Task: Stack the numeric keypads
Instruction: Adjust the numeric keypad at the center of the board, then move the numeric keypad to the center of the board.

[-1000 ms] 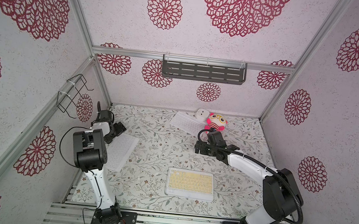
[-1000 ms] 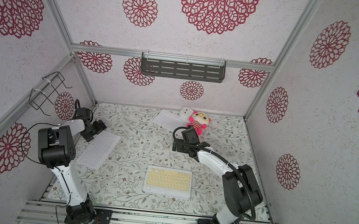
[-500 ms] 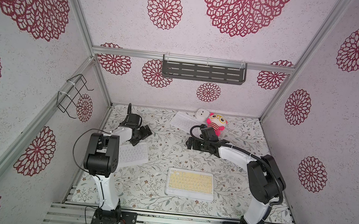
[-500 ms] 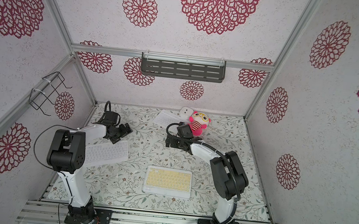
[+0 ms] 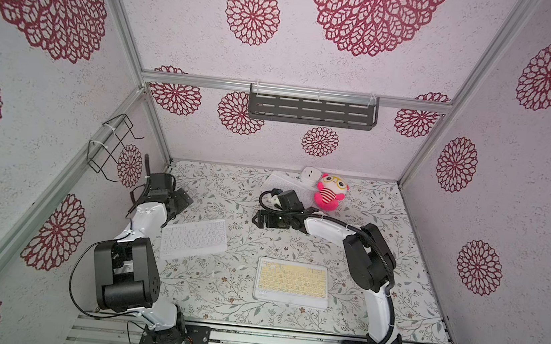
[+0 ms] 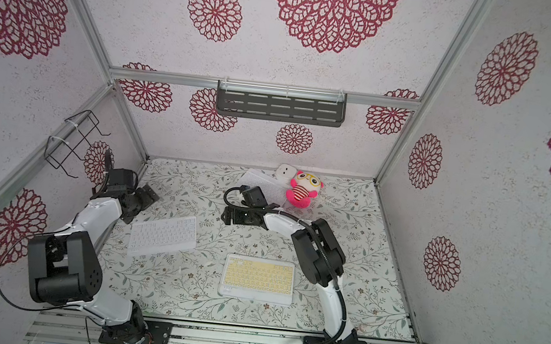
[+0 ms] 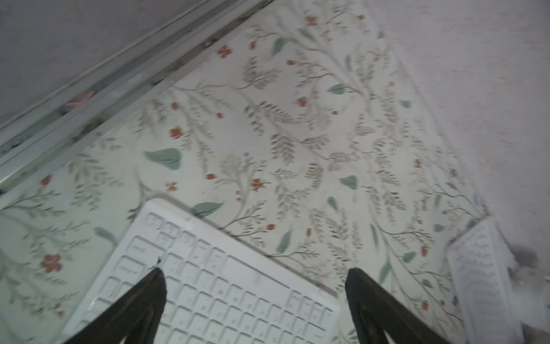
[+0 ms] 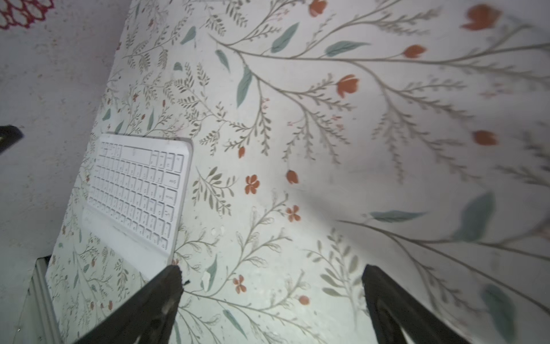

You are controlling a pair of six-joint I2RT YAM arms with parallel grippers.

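Two grippers gape empty: the left gripper [image 7: 256, 277] beside the white-keyed keypad [image 5: 194, 243], the right gripper [image 8: 272, 272] over the floral mat [image 5: 247, 194], apart from the yellow-keyed keypad [image 5: 292, 282].

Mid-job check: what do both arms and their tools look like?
The left arm and right arm have white links, bulky black joint housings and looping black cables. The left tool and right tool each carry two plain black tapered fingers; no markings visible.
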